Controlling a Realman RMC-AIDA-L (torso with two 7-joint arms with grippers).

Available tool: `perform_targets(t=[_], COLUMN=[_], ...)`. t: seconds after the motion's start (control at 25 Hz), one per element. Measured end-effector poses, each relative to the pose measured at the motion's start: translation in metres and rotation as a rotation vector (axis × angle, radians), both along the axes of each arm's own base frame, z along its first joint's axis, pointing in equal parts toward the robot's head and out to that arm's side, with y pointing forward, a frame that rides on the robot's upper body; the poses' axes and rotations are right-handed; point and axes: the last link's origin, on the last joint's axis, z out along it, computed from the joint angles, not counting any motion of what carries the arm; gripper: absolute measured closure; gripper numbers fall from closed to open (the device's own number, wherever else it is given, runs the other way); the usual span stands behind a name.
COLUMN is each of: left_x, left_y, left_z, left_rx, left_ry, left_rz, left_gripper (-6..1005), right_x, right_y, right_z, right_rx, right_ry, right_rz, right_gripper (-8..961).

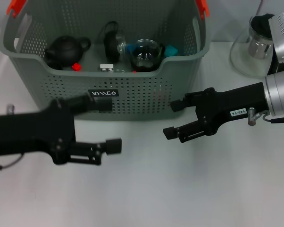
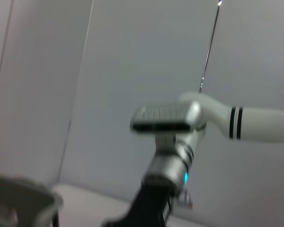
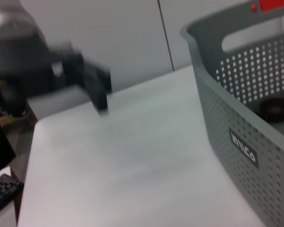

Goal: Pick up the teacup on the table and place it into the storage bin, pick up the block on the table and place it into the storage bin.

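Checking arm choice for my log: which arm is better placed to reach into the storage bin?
Left, marginally: the left tool, open and empty, sits before the storage bin's front wall; the right tool, also open, is off the bin's right corner.

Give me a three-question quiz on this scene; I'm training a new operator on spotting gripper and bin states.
1. True or false: the storage bin is empty.
2. Which gripper sits nearer the bin's black label: A) left gripper or B) right gripper?
3. Are either gripper's fingers holding anything?

Key:
1. False; a black teapot, a glass cup and small red and blue pieces lie inside.
2. A; its upper finger reaches just under the label.
3. No; both are open and empty, in front of the bin above the table.
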Motion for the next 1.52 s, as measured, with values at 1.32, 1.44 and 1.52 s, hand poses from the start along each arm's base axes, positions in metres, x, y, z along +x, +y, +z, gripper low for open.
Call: perform_targets(t=[1.32, 1.44, 1.52], left_x=[-0.048, -0.049, -0.049], left_y=[0.023, 0.022, 0.022], left_z=[-0.054, -0.054, -0.054], left_rx=[-0.066, -0.066, -0.066], left_ry=[0.138, 0.137, 0.137], left_rz=[0.224, 0.227, 0.227], left_gripper=[39, 39, 39], right_x=[0.03, 0.03, 0.03], right_y=[-0.023, -0.023, -0.023], right_z=[-0.014, -0.014, -0.014], right_rx=[-0.022, -0.023, -0.024], right_ry=[0.062, 0.062, 0.061], right_rz=[0.031, 0.032, 0.032], right_gripper=[29, 29, 29])
